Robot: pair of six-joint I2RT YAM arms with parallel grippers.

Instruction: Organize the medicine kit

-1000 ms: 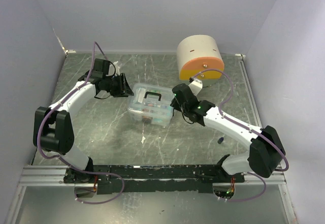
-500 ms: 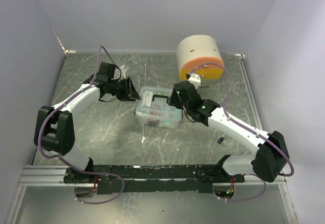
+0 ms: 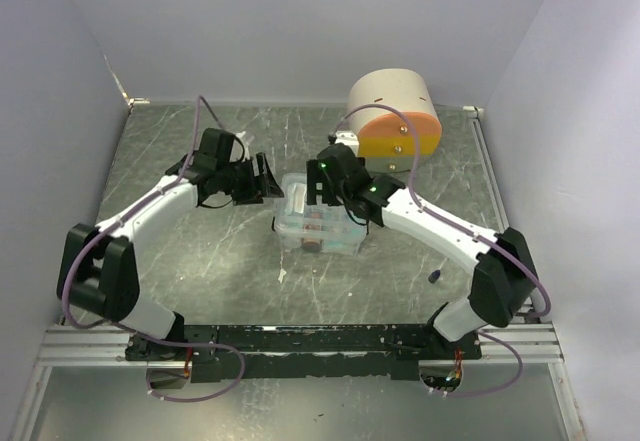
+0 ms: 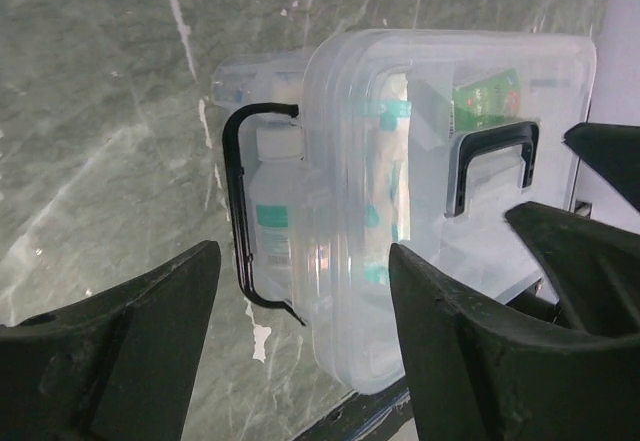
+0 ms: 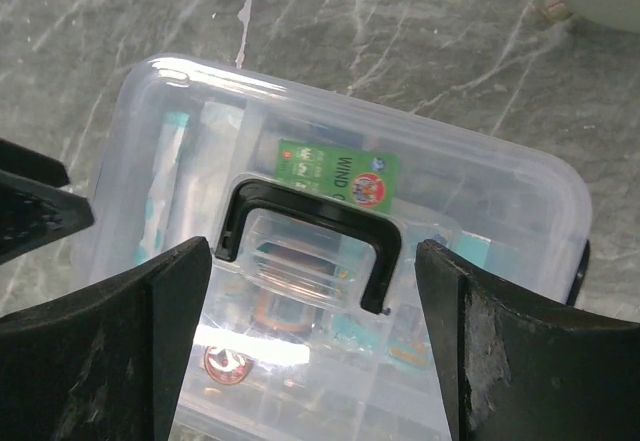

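Grey-green marbled table [image 3: 200,251], pale walls [image 3: 300,21] on three sides. Your kit [image 3: 318,226], a clear plastic box, sits near the table's middle, between the two grippers. Its lid [image 5: 470,201] carries a black handle [image 5: 315,223], and a black latch [image 4: 236,211] shows on one end. Through the plastic you can make out a white bottle [image 4: 272,226] with a teal label and a green packet [image 5: 335,176]; the other contents are too blurred to name. Your right gripper [image 5: 312,261] hangs over the lid with its jaws wide apart, the handle lying between the fingers [image 5: 100,361], not clamped. Your left gripper [image 4: 300,261] is at the kit's left end, likewise spread, aimed at the latch end; whether it touches the box cannot be told. At the back right of the table, beyond the right arm, stands a beige drum [image 3: 385,96] with an orange face turned toward the arms. A small dark thing [image 3: 433,277] lies near the right arm, well apart from the kit.
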